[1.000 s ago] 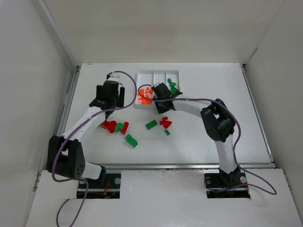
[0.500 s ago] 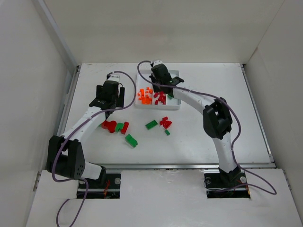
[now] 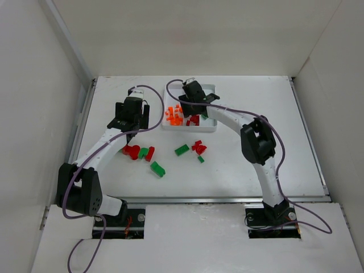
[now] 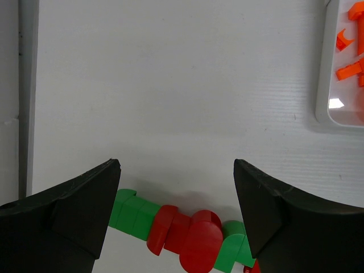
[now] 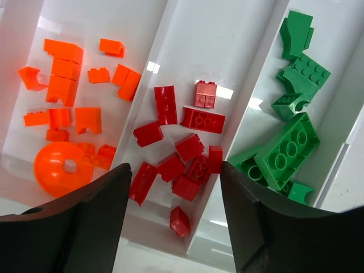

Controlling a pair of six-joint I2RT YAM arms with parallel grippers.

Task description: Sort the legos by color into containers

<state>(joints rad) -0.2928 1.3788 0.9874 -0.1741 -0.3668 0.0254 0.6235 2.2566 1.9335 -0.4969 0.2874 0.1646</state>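
three compartments of the tray (image 5: 227, 34) hold orange bricks (image 5: 65, 74), red bricks (image 5: 202, 120) and green bricks (image 5: 287, 149) apart. right gripper (image 5: 173, 170) hangs open, empty, above the red ones; left gripper (image 4: 176, 165) open over loose bricks (image 4: 196, 236) on the table (image 4: 170, 85).

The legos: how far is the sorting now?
Done: orange legos, red legos and green legos lie in separate tray compartments. In hand: nothing; the right gripper hangs open over the red compartment, the left gripper open over loose legos. Left: red and green pieces on the table.
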